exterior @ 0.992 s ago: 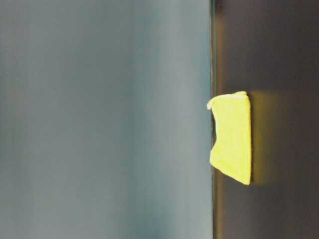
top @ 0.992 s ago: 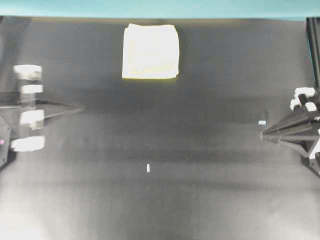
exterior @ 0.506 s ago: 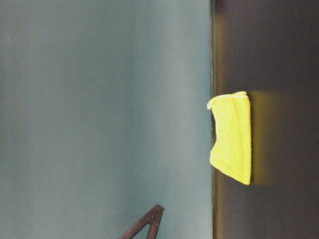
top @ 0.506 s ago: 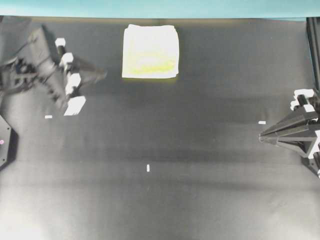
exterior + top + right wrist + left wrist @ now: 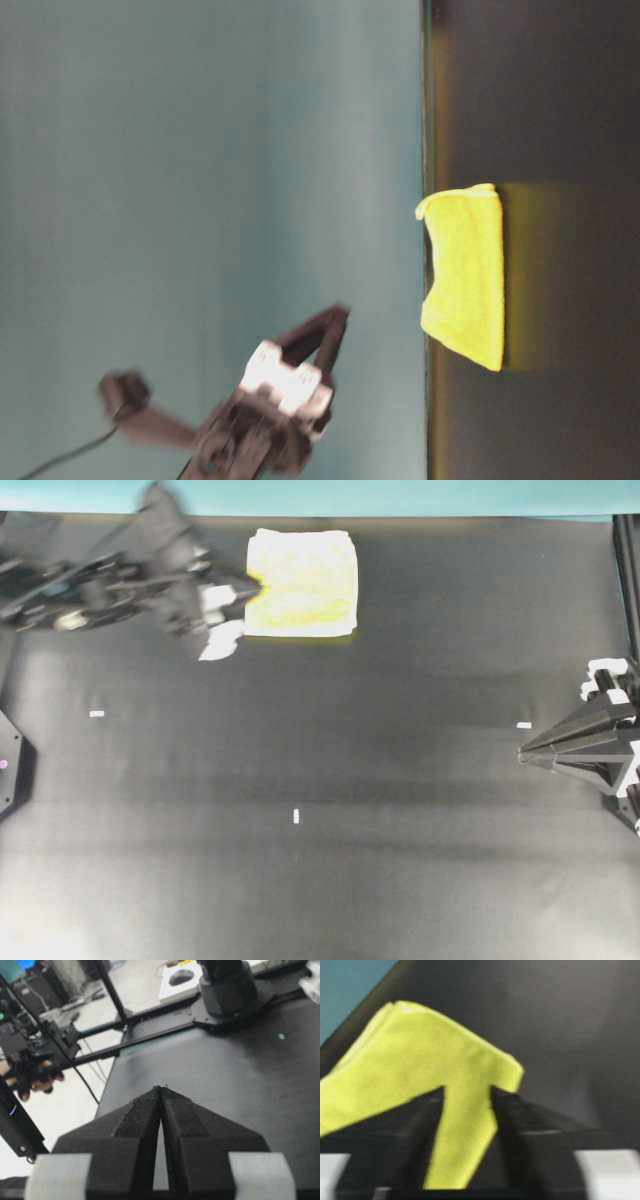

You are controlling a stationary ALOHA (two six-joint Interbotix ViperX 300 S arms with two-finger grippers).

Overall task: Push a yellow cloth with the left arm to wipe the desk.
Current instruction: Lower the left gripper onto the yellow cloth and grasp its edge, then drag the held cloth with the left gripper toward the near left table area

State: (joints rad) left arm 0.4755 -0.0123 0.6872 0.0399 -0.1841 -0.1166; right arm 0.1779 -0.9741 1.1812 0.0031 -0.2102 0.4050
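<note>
The yellow cloth (image 5: 301,583) lies folded and flat on the black desk (image 5: 400,830), close to the far edge by the teal strip (image 5: 420,495). My left gripper (image 5: 252,584) is blurred and sits at the cloth's left edge. In the left wrist view the cloth (image 5: 420,1055) shows through the gap of the left gripper (image 5: 467,1089), whose jaws stand apart. In the table-level view the left gripper (image 5: 328,325) hangs above the desk, apart from the cloth (image 5: 465,280). My right gripper (image 5: 522,750) rests shut and empty at the right; it also shows in the right wrist view (image 5: 161,1088).
Small white tape marks lie on the desk at the left (image 5: 97,714), the middle (image 5: 296,816) and the right (image 5: 524,725). An arm base (image 5: 227,985) stands at the desk's far end in the right wrist view. A gloved hand (image 5: 30,1077) shows off the desk.
My left arm has swung from the left middle of the desk toward the far edge and rightward, reaching the cloth's left edge. The cloth and right arm have not moved.
</note>
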